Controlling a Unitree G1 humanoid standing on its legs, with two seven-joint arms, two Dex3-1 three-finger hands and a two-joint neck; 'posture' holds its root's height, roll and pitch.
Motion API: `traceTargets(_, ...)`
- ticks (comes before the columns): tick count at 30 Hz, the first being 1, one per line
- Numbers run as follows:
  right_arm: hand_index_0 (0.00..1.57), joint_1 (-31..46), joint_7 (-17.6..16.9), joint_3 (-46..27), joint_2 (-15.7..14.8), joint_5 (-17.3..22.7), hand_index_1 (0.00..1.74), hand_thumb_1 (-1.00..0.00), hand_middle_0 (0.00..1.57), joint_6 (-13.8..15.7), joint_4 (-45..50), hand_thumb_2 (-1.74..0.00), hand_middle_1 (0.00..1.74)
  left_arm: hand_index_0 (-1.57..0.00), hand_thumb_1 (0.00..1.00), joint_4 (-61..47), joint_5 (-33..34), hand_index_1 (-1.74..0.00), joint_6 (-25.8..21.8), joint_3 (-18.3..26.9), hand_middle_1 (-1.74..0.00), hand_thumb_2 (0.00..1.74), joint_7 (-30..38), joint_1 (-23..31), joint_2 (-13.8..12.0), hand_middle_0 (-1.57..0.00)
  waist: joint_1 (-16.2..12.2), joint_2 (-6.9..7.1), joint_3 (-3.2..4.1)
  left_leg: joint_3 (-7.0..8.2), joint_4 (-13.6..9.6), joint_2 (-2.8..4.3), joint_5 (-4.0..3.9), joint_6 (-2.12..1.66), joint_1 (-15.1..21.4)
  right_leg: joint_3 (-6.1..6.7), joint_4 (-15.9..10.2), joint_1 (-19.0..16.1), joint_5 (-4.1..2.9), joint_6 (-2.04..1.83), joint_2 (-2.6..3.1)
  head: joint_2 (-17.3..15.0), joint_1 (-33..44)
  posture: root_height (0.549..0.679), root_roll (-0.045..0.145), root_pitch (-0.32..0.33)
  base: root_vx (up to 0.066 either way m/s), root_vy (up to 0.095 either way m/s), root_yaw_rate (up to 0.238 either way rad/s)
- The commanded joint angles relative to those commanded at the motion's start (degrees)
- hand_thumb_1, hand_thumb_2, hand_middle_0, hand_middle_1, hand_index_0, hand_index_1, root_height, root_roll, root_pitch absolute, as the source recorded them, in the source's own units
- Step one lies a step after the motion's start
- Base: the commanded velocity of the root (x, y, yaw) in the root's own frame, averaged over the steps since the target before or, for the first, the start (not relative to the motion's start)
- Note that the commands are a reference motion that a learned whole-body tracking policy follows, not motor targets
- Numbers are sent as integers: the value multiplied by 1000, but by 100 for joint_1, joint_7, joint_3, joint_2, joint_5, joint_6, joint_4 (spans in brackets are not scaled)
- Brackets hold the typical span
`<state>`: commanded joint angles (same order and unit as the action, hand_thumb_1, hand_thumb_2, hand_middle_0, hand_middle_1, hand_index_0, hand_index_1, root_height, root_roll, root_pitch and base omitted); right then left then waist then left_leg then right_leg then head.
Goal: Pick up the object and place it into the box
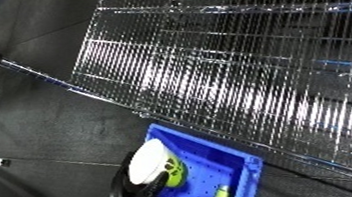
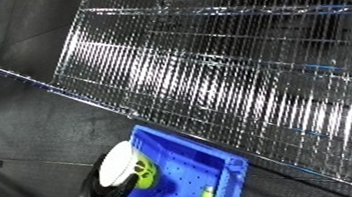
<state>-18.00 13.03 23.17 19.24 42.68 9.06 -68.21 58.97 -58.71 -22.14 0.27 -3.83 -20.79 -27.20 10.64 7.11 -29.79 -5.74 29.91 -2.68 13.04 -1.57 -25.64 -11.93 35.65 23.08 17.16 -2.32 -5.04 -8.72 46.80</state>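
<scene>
White-and-green object (image 1: pixel 155 165), one only, sits in the left hand (image 1: pixel 130 192), whose black fingers curl round it, over the near-left rim of one blue bin (image 1: pixel 240 169). One wire rack (image 1: pixel 242 77) stands beyond.

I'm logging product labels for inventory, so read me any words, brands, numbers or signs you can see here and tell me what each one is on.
No text can be read in either view.
White and lime-green rounded object: green markings, no legible letters.
Blue plastic bin: no label visible.
Silver wire rack: no tags or signs.
Black hand holding the object: no markings visible.
</scene>
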Motion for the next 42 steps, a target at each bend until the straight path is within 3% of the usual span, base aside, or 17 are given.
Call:
traceTargets(5, 0, -16, 65, 37, -1, -85, 0, 0, 0, -20, -29, 0, 0, -628, 400, 587, -153, -696, 262, -5, -696, 696, -335, -81, -15, -628, -74, 60, 0, 40, -13, 38, 19, 5, 83, 41, -115, -103, -23, -10, 4, -97, 4, 652, 30, 85, 16, 23, -56)
traceTargets(13, 0, -7, 8, 58, -21, -163, 0, 0, 0, -79, 5, 0, 0, 0, 0, 989, -27, 0, 207, 3, 0, 0, -558, -48, 4, 0, -114, 32, 0, 58, 4, -3, 66, 26, 134, 91, -163, -163, -3, 5, -2, -167, -105, 652, 30, 79, 10, 20, -9)
traceTargets(27, 0, 2, -21, 102, -36, -210, 0, 0, 0, -93, 108, 0, 0, 0, 0, 1010, -27, 0, 439, -98, 0, 0, -932, -39, 51, 0, -151, 10, 0, 100, 64, -16, 112, 48, 109, 106, -162, -141, -18, -27, -2, -155, -361, 652, 26, 80, 3, -3, -19)
traceTargets(32, 0, -8, -32, 89, -9, -279, 0, 0, 0, -116, 130, 0, 0, 0, 0, 993, 124, 0, 452, -186, 0, 0, -918, -3, 92, 0, -197, -44, 0, 134, 104, -12, 131, 54, 117, 109, -131, -120, -16, -42, -23, 34, -567, 651, 26, 78, -6, 4, -61)
traceTargets(38, 0, -133, -35, 100, 107, -352, 0, 0, 0, -249, 205, 0, 0, 0, 0, 829, 833, 0, 403, -549, 0, 0, -612, 15, 147, 0, -267, -162, 0, 216, 205, -9, 142, 78, -3, 122, -100, 34, -98, -84, -41, 226, -1004, 650, 23, 88, -38, 34, -127)
traceTargets(42, 0, -290, 53, 119, 175, -318, 0, 0, 0, -394, 236, 0, 0, 0, 0, 714, 522, 0, 714, -630, 0, 0, -473, 80, 200, 0, -287, -233, 0, 243, 303, -3, 146, 81, -118, 148, -33, 169, -146, -99, -26, 209, -1802, 649, 21, 96, -34, 12, -97)
